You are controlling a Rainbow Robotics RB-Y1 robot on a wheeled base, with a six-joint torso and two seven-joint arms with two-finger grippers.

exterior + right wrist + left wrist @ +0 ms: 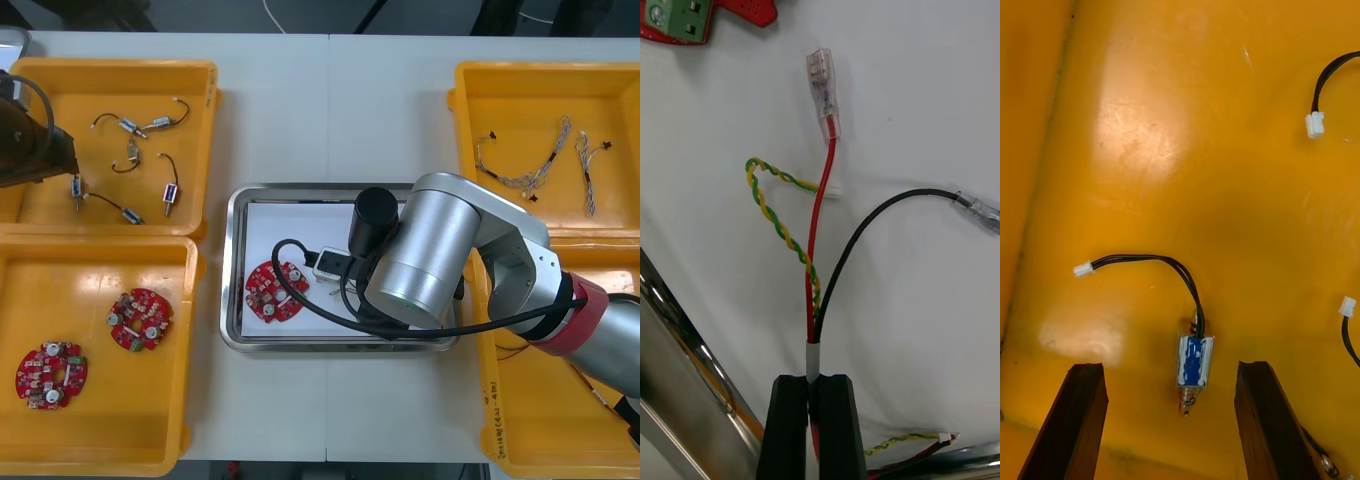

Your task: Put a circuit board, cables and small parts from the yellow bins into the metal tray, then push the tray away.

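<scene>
The cable bundle (820,247), with red, black and twisted yellow-green strands, lies on the white floor of the metal tray (235,270). The right claw (811,427) is closed tight on its taped end. The loose connector ends fan out away from the fingers, towards the circuit board (272,292) that lies in the tray's left half. The right arm (430,255) reaches over the tray from the right.

The left claw (1171,369) hangs wide apart, low in the far left yellow bin (200,90). A small metal part (1193,360) with a blue body and a black lead lies on the bin floor between its fingers, touching neither. More such parts lie around it. The near left bin (185,400) holds two spare boards (140,320). All of this rests on the light worktop (300,100).
</scene>
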